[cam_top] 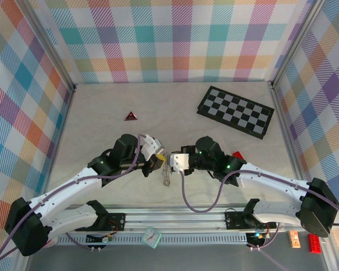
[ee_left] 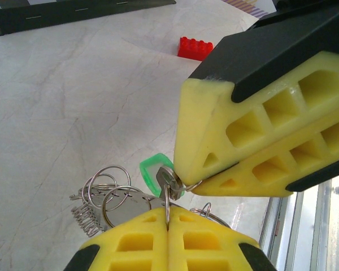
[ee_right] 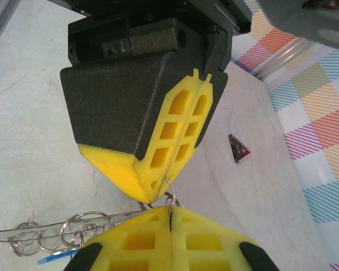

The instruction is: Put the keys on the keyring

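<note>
Both claws are clenched nose to nose over the middle of the pale marbled tabletop point(cam_top: 101, 135). Each one has a bit of the thin silvery wire keyring point(ee_left: 167, 202) nipped between its yellow pads. Your left gripper point(ee_left: 168, 223) has the wire coming straight up out of its tips. Your right gripper point(ee_right: 170, 219) bites it from the other side, and the two noses are touching or as good as. The small silvery metal keys point(cam_top: 167, 175) sit in a bunch right beside that meeting point, with a green plastic key cap point(ee_left: 152, 168) and a clutch of smaller steel split rings point(ee_left: 110, 189). I can't tell if the bunch hangs free or rests on the table.

Handling-wise I'd call this light but fiddly. The wire looks thin, springy and slick, so it'll probably twist or pop out of soft pads if you pull sideways, and the bunch will likely swing. I'd keep hold of bare wire, not the keys.

Containers: no box or tray comes into it. The closest thing to a holder is the keyring itself, with the small rings and keys strung on it.
</note>
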`<control>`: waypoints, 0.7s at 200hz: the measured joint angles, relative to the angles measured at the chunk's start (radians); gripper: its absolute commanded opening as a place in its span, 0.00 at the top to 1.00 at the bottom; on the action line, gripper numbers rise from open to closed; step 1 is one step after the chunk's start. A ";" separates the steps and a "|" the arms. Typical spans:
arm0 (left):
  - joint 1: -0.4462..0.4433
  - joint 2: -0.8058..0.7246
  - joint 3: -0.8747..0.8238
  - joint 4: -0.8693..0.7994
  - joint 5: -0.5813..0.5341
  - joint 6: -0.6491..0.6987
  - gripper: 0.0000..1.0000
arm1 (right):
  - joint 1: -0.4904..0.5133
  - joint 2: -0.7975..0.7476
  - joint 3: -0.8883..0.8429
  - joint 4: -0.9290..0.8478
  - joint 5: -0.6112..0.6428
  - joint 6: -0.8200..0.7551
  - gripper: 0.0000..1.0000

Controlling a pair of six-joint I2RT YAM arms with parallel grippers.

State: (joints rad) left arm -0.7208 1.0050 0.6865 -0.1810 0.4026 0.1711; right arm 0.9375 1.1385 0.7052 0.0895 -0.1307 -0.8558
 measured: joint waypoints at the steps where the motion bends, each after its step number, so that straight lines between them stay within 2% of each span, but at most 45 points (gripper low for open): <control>1: 0.000 0.000 0.000 0.000 0.000 0.000 1.00 | 0.000 0.000 0.000 0.000 0.000 0.000 1.00; 140: 0.000 0.000 0.000 0.000 0.008 0.000 1.00 | 0.000 -0.001 0.000 0.000 0.002 -0.003 1.00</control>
State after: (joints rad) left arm -0.7208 1.0050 0.6865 -0.1810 0.4103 0.1715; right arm 0.9375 1.1378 0.7052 0.0891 -0.1284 -0.8585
